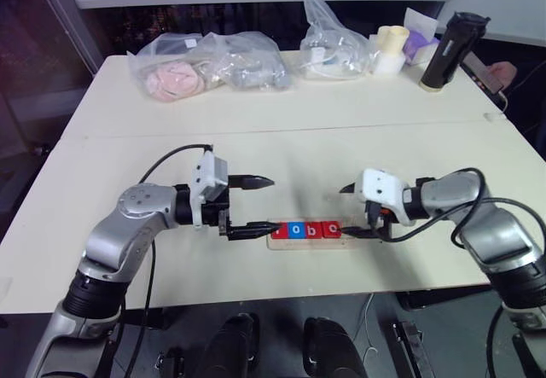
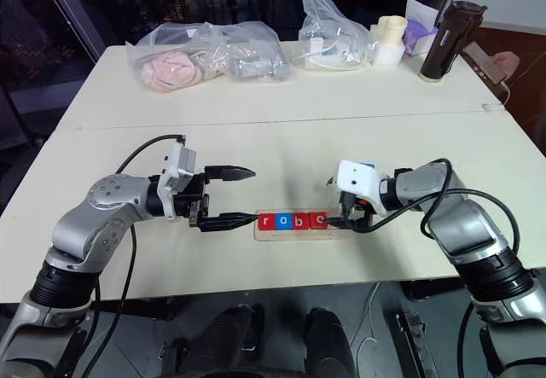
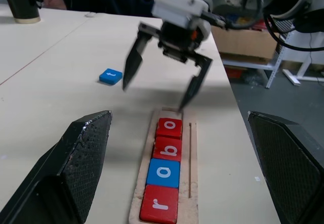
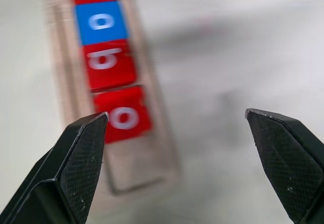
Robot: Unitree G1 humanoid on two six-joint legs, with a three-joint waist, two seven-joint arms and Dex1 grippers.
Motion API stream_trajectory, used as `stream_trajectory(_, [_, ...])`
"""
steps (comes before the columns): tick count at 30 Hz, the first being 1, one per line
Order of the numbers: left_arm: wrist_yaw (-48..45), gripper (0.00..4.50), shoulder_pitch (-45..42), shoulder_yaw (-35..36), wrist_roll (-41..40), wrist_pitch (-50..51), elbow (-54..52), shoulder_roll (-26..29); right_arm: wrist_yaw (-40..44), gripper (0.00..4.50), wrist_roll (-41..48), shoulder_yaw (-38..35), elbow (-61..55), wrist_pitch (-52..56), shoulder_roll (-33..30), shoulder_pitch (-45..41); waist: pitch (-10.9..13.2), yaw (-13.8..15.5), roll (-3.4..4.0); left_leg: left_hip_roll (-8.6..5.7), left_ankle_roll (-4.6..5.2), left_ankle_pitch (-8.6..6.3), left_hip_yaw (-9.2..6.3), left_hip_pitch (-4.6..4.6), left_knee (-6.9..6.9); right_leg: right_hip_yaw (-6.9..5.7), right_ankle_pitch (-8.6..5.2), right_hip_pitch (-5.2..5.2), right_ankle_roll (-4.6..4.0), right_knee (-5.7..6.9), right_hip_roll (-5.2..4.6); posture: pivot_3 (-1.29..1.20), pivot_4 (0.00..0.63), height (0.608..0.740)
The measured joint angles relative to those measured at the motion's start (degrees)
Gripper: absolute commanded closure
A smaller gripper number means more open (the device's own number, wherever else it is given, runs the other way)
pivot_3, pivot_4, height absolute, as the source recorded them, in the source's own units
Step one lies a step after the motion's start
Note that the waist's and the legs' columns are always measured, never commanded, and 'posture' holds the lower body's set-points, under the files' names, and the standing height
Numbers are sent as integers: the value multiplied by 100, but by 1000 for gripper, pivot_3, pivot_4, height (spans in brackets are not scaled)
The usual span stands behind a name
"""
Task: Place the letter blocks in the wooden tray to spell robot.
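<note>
On the near half of the pale table (image 1: 128, 250) lies the wooden tray (image 3: 143, 182), holding four letter blocks in a row: red r (image 3: 160, 204), blue o (image 3: 164, 172), red b (image 3: 168, 148) and red o (image 3: 169, 127), with the tray's right end slot bare. Just left of the tray hangs the left pincer (image 1: 252, 206), level, fingers spread, holding nothing. Over the tray's right end hovers the right pincer (image 3: 159, 80), tilted downward, fingers spread and empty. Beyond it, farther from the robot, the blue t block (image 3: 110, 76) rests flat on the table. Plastic bags (image 1: 209, 64) and a dark bottle (image 1: 451, 50) sit along the far edge.
</note>
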Motion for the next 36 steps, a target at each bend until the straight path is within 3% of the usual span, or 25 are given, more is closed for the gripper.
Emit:
stream_trajectory(5, [0, 0, -31, -9, 3, -21, 54, -28, -1213, 31, -322, -340, 638, 900, 411, -493, 0, -1, 0, 1, -5, 4, 0, 0, -3, 1, 1, -7, -3, 9, 1, 0, 150, 738])
stream_trajectory(9, [0, 0, -35, -31, 25, -38, 60, -57, -2597, 31, -669, -687, 894, 2267, 1158, -820, -1, -6, 0, 0, -10, 8, 1, -2, -8, 7, 2, -18, -3, 17, 2, 0, 150, 738])
stream_trajectory(15, [-5, 0, -38, -35, 73, -42, 88, -87, -3981, 31, -785, -1214, 802, 3720, 2274, -916, -2, -7, 3, 0, -14, 11, 1, -3, -7, 8, 6, -21, 2, 24, 6, 0, 150, 738])
stream_trajectory(20, [-23, 0, -147, -38, 116, -43, 174, -92, -4713, 31, -791, -1577, 897, 4231, 2864, -961, -3, -5, 5, -3, -17, 14, 2, -2, -4, 7, 8, -22, 6, 34, 13, 0, 150, 738])
stream_trajectory(26, [-19, 0, -196, -38, 121, -50, 174, -102, -5063, 31, -718, -1837, 981, 4483, 3075, -1087, -5, -16, 3, -3, -17, 16, 2, 7, -3, 7, 7, -22, 5, 53, 14, 0, 150, 738])
stream_trajectory(30, [-6, 0, -196, -38, 123, -50, 174, -103, -5151, 1341, -641, -1931, 1005, 4564, 3197, -1122, -5, -16, 3, -2, -20, 18, 2, 11, -2, 6, 5, -22, 0, 65, 14, 0, 150, 738])
stream_trajectory(34, [-2, 0, -195, -38, 126, -51, 174, -105, -5166, 3375, -590, -1774, 982, 4583, 3181, -1142, -5, -6, 3, -4, -21, 19, 1, 10, 0, 3, 3, -22, -2, 65, 14, 0, 150, 738])
stream_trajectory(36, [-2, 0, -195, -39, 130, -64, 174, -119, -5161, 3360, -591, -1629, 898, 4621, 3059, -1102, -5, -4, 3, -5, -20, 19, 1, 9, -1, 3, 3, -22, -2, 65, 14, 0, 150, 738])
